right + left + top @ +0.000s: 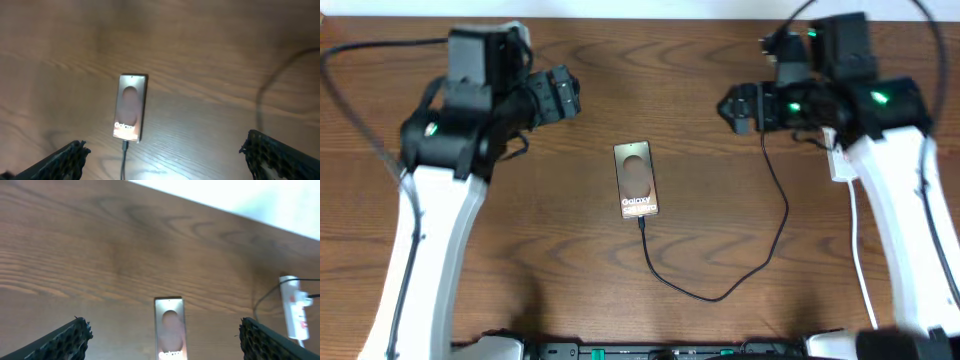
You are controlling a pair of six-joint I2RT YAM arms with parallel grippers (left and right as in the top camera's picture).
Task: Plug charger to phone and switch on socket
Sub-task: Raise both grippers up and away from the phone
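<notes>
The phone (636, 180) lies flat mid-table with "Galaxy" lettering at its near end. It also shows in the left wrist view (170, 328) and the right wrist view (131, 107). The charger cable (720, 290) runs from the phone's near end, where its connector tip (642, 224) sits at the port, in a loop up to the right. The socket (840, 160) is mostly hidden under my right arm; in the left wrist view (295, 311) it shows as a white strip with red marks. My left gripper (560, 95) and right gripper (735, 108) are open, empty, above the table.
The thick white cord (860, 260) runs from the socket toward the front edge along my right arm. A black bar (650, 350) lines the table's front edge. The table's far edge meets a white wall (260, 200).
</notes>
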